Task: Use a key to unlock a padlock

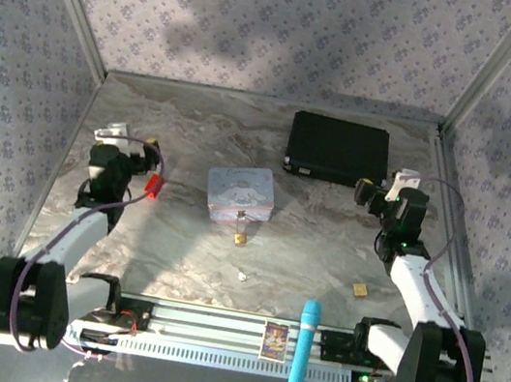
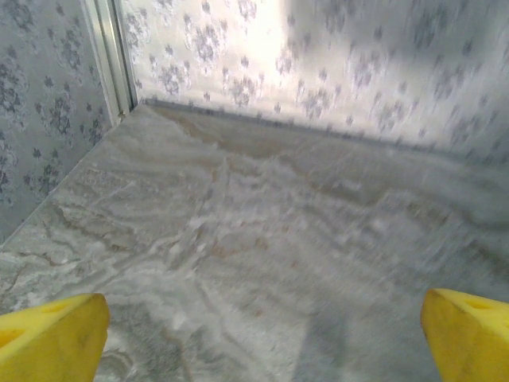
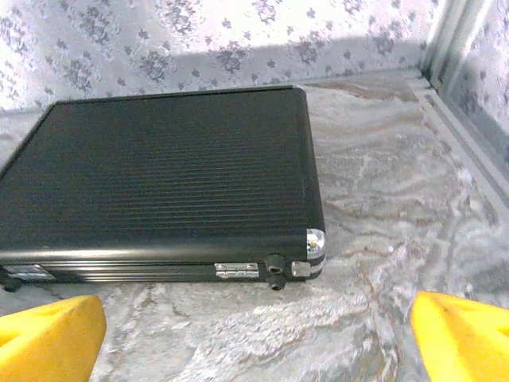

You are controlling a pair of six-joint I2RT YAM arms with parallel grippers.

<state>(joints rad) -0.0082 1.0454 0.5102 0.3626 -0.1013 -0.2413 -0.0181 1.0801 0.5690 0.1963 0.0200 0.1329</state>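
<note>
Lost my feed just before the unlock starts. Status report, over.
Left claw open, empty; right claw open, empty, facing black case. Padlock and key lying apart, untouched. Pastel tin close behind padlock.

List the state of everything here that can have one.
padlock, lying loose; shackle too small to judge
key, lying apart from the padlock
tin, lid shut
black case, closed
left gripper, open, empty
right gripper, open, empty
</note>
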